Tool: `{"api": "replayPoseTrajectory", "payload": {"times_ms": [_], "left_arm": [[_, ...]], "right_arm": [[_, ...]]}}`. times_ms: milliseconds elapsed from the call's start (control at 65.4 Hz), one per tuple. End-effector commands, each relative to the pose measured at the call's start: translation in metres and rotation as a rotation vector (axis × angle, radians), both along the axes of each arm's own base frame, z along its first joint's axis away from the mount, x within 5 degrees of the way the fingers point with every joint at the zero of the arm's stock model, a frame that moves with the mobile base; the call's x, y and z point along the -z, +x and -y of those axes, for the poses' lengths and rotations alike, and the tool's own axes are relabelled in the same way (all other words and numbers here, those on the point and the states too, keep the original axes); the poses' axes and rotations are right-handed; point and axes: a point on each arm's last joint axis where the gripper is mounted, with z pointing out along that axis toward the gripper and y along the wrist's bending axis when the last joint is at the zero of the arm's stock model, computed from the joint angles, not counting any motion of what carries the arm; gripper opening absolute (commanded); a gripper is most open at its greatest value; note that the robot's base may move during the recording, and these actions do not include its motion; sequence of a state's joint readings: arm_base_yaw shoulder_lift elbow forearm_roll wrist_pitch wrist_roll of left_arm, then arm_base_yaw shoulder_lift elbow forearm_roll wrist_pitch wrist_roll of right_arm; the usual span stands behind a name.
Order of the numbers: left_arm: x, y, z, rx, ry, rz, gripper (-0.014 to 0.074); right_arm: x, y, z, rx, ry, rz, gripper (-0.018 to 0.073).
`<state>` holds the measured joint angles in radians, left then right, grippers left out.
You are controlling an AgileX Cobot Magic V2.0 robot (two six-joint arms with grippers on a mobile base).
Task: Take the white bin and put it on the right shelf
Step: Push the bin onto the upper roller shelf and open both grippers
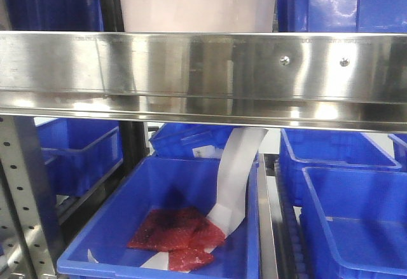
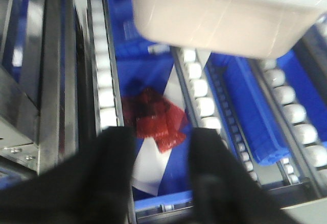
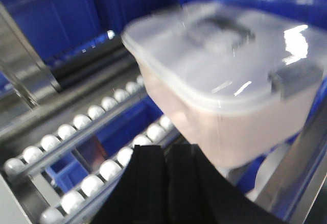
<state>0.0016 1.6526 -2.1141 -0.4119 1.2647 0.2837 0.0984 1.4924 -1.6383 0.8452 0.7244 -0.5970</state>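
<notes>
Pinkish white bin (image 3: 225,86) sat just ahead of both empty arms, right jaws (image 3: 164,155) nearly closed, left jaws (image 2: 162,147) spread wide.

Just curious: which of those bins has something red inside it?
The blue bin at lower centre, below the steel rail: it holds red packets and a white strip.

No readable text or label anywhere, as far as these blurry views allow.
</notes>
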Motion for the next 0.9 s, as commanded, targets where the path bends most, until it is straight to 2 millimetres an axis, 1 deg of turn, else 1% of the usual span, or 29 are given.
{"api": "replayPoseTrajectory", "payload": {"times_ms": [0,31,46,107,168,260,382,397,489,520,535,550,581,627,672,688,734,764,825,841,871,886], "left_arm": [[-0.03,-0.031,0.004,0.015,-0.03,0.092,-0.0077],[-0.032,-0.034,0.003,0.016,-0.02,0.091,-0.0125],[-0.032,-0.036,0.003,0.013,-0.013,0.09,-0.0134],[-0.033,-0.041,0.0,0.001,0.017,0.082,-0.0116],[-0.033,-0.045,-0.002,-0.013,0.043,0.077,-0.0116],[-0.034,-0.055,-0.006,-0.045,0.074,0.092,-0.0117],[-0.035,-0.074,-0.009,-0.092,0.063,0.183,-0.0117],[-0.038,-0.08,-0.009,-0.102,0.059,0.215,-0.0117],[-0.032,-0.099,-0.012,-0.144,0.058,0.292,-0.0117],[-0.028,-0.106,-0.014,-0.16,0.058,0.315,-0.0117],[-0.022,-0.107,-0.014,-0.166,0.058,0.312,-0.0117],[-0.023,-0.112,-0.014,-0.174,0.053,0.34,-0.0117],[-0.012,-0.119,-0.015,-0.191,0.045,0.356,-0.0117],[-0.003,-0.133,-0.017,-0.211,0.035,0.399,-0.0117],[0.012,-0.142,-0.018,-0.23,0.03,0.425,-0.0117],[0.013,-0.148,-0.019,-0.235,0.028,0.445,-0.0117],[0.03,-0.157,-0.02,-0.254,0.024,0.466,-0.0117],[0.037,-0.167,-0.021,-0.264,0.02,0.49,-0.0117],[0.056,-0.184,-0.022,-0.284,0.014,0.527,-0.0117],[0.065,-0.188,-0.023,-0.289,0.015,0.53,-0.0117],[0.074,-0.199,-0.024,-0.297,0.011,0.554,-0.0117],[0.081,-0.202,-0.024,-0.299,0.012,0.547,-0.0117]], "right_arm": [[-0.038,-0.025,0.006,0.044,0.056,0.148,0.0068],[-0.04,-0.028,0.007,0.048,0.058,0.158,0.0068],[-0.041,-0.03,0.007,0.052,0.058,0.162,0.0068],[-0.042,-0.036,0.009,0.067,0.056,0.174,0.0068],[-0.036,-0.042,0.012,0.098,0.044,0.178,0.0068],[-0.018,-0.054,0.02,0.184,0.046,0.187,0.0068],[0.01,-0.079,0.033,0.303,0.061,0.206,0.0068],[0.016,-0.083,0.034,0.315,0.059,0.199,0.0068],[0.035,-0.104,0.041,0.362,0.057,0.205,0.0068],[0.039,-0.113,0.042,0.372,0.052,0.215,0.0068],[0.043,-0.114,0.043,0.375,0.046,0.211,0.0068],[0.047,-0.119,0.044,0.381,0.039,0.216,0.0068],[0.052,-0.13,0.046,0.394,0.028,0.233,0.0068],[0.061,-0.141,0.049,0.41,0.019,0.243,0.0068],[0.073,-0.153,0.052,0.429,0.018,0.249,0.0068],[0.075,-0.156,0.053,0.434,0.019,0.253,0.0068],[0.084,-0.17,0.056,0.452,0.023,0.269,0.0068],[0.089,-0.177,0.057,0.464,0.026,0.281,0.0068],[0.101,-0.195,0.061,0.488,0.035,0.312,0.0068],[0.105,-0.201,0.063,0.497,0.039,0.325,0.0068],[0.112,-0.209,0.064,0.503,0.042,0.334,0.0068],[0.114,-0.212,0.064,0.505,0.044,0.341,0.0068]]}}
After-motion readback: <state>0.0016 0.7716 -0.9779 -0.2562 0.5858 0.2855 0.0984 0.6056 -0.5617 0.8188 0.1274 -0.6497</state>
